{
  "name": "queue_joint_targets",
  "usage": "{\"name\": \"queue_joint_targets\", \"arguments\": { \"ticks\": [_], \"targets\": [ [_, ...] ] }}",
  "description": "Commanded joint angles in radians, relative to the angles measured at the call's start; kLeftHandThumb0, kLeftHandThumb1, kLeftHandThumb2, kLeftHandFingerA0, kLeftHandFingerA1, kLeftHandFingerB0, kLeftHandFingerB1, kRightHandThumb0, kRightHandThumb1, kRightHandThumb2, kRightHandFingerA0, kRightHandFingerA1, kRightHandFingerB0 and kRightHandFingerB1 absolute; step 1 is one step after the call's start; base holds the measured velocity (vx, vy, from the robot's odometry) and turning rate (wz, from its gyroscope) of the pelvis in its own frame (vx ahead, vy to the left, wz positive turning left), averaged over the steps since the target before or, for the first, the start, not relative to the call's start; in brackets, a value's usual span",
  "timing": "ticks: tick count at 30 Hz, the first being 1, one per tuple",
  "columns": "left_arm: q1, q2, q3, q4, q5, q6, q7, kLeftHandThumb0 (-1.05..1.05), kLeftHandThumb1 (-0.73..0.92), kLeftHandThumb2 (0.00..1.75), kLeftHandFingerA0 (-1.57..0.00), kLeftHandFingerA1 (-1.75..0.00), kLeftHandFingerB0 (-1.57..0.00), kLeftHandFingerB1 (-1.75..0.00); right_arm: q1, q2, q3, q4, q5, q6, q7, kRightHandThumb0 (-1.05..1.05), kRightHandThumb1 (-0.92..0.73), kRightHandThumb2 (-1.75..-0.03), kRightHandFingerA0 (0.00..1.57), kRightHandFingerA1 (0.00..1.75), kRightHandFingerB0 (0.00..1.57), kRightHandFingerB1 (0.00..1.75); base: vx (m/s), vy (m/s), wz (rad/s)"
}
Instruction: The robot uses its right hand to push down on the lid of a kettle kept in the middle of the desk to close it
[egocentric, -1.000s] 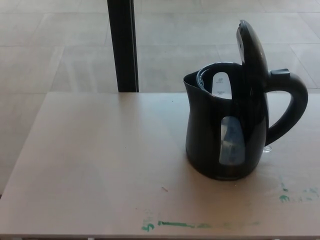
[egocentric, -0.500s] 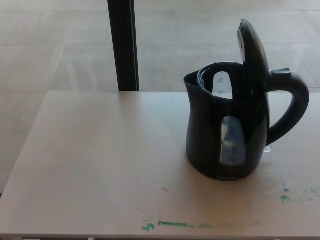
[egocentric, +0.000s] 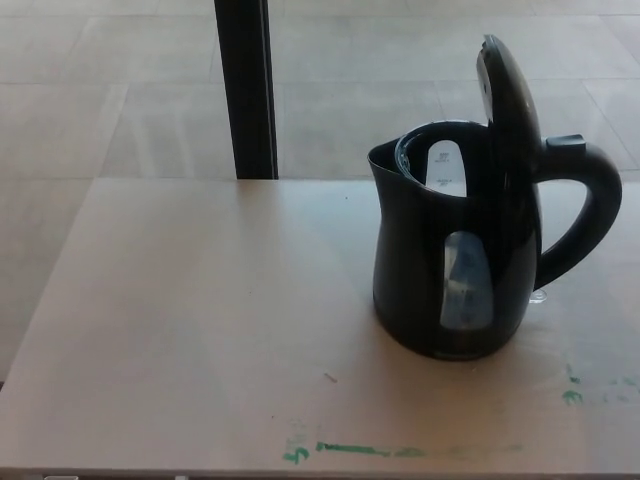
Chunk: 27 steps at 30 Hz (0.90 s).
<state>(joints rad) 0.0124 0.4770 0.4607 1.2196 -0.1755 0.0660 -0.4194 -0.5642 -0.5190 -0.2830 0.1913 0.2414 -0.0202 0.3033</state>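
Head view: black electric kettle (egocentric: 450, 270) standing right of centre on the pale surface (egocentric: 200, 320), lid (egocentric: 508, 100) tipped upright and open, handle (egocentric: 590, 215) toward the right edge. Neither hand in view, so nothing told of fingers. Smeared green marks (egocentric: 350, 449) along the near edge, tiled floor (egocentric: 120, 90) and dark post (egocentric: 247, 90) behind.

Pale wooden desk (egocentric: 200, 320): green paint smears (egocentric: 350, 449) at near edge; black vertical post (egocentric: 246, 88) behind far edge, on tiled floor (egocentric: 100, 90).
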Motion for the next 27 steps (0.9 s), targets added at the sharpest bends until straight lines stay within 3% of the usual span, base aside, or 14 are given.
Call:
{"name": "queue_joint_targets", "arguments": {
  "ticks": [1,2,4,5,6,8,9,14,15,16,17,18,26,27],
  "targets": [
    [0.012,0.038,0.014,-0.006,-0.033,0.01,-0.021,-0.63,0.68,0.6,-0.51,-0.56,-0.4,-0.38,-0.184,-0.031,0.226,0.042,-0.203,0.108,0.032,-0.4,-0.37,-1.03,0.0,0.51,0.0,0.5,0.0,0.0,0.0],
    [0.012,0.038,0.011,-0.006,-0.03,0.012,-0.017,-0.69,0.56,0.91,-0.48,-0.63,-0.35,-0.5,-0.198,-0.031,0.25,0.058,-0.214,0.096,0.045,-0.91,-0.68,-1.11,0.11,0.52,0.0,0.35,0.0,0.0,0.0],
    [0.011,0.038,0.011,-0.004,-0.031,0.01,-0.021,-0.69,0.56,0.91,-0.48,-0.63,-0.35,-0.51,-0.216,-0.03,0.279,0.078,-0.224,0.085,0.041,-0.88,-0.66,-1.1,0.11,0.53,0.0,0.39,0.0,0.0,0.0],
    [0.008,0.04,0.011,0.001,-0.031,0.014,-0.02,-0.64,0.67,0.6,-0.53,-0.54,-0.41,-0.37,-0.227,-0.025,0.297,0.094,-0.231,0.081,0.038,-0.91,-0.86,-0.67,0.12,0.42,0.11,0.29,0.0,0.0,0.0],
    [0.006,0.039,0.011,0.003,-0.03,0.014,-0.012,-0.63,0.67,0.6,-0.54,-0.54,-0.41,-0.39,-0.249,-0.012,0.329,0.117,-0.24,0.095,0.05,-0.4,-0.37,-1.03,0.0,0.51,0.0,0.5,0.0,0.0,0.0],
    [0.008,0.038,0.011,0.001,-0.031,0.01,-0.014,-0.65,0.54,0.92,-0.5,-0.65,-0.34,-0.51,-0.274,-0.008,0.37,0.149,-0.265,0.086,0.053,-0.4,-0.38,-1.03,0.0,0.51,0.0,0.5,0.0,0.0,0.0],
    [0.006,0.039,0.008,0.002,-0.028,0.02,-0.004,-0.65,0.67,0.6,-0.56,-0.55,-0.43,-0.38,-0.288,-0.003,0.392,0.168,-0.275,0.082,0.057,-0.4,-0.37,-1.03,0.0,0.51,0.0,0.5,0.0,0.0,0.0],
    [0.005,0.042,0.016,0.009,-0.038,0.025,-0.012,-0.65,0.52,0.89,-0.5,-0.63,-0.35,-0.51,-0.331,-0.002,0.466,0.238,-0.335,0.017,0.05,-0.39,-0.41,-1.05,0.01,0.51,0.0,0.5,0.0,0.0,0.0],
    [0.008,0.042,0.015,0.006,-0.037,0.027,-0.013,-0.64,0.65,0.6,-0.56,-0.57,-0.46,-0.39,-0.343,0.003,0.481,0.252,-0.347,0.017,0.045,-0.87,-0.85,-0.67,0.16,0.42,0.14,0.3,0.0,0.0,0.0],
    [0.009,0.044,0.009,0.002,-0.032,0.019,-0.024,-0.7,0.56,0.91,-0.49,-0.63,-0.36,-0.51,-0.362,0.016,0.497,0.281,-0.355,-0.004,0.043,-0.9,-0.84,-0.66,0.18,0.43,0.17,0.29,0.0,0.0,0.0],
    [0.007,0.045,0.009,0.004,-0.032,0.019,-0.024,-0.65,0.66,0.6,-0.53,-0.55,-0.42,-0.38,-0.374,0.023,0.511,0.301,-0.362,-0.02,0.048,-0.88,-0.84,-0.66,0.17,0.43,0.18,0.3,0.0,0.0,0.0],
    [0.007,0.045,0.011,0.01,-0.034,0.02,-0.018,-0.7,0.54,0.9,-0.5,-0.62,-0.37,-0.5,-0.394,0.019,0.547,0.319,-0.396,-0.03,0.06,-0.89,-0.86,-0.67,0.16,0.43,0.16,0.31,0.0,0.0,0.0],
    [0.016,0.048,0.003,0.015,-0.032,0.014,-0.021,-0.71,0.55,0.9,-0.48,-0.6,-0.35,-0.49,-0.464,0.054,0.655,0.451,-0.495,-0.066,0.048,-0.92,-0.86,-0.67,0.16,0.4,0.18,0.3,0.0,0.0,0.0],
    [0.016,0.048,0.004,0.015,-0.036,0.015,-0.023,-0.66,0.66,0.6,-0.52,-0.52,-0.39,-0.36,-0.477,0.058,0.674,0.459,-0.512,-0.054,0.056,-0.93,-0.86,-0.66,0.15,0.37,0.17,0.29,0.0,0.0,0.0]
  ]
}}
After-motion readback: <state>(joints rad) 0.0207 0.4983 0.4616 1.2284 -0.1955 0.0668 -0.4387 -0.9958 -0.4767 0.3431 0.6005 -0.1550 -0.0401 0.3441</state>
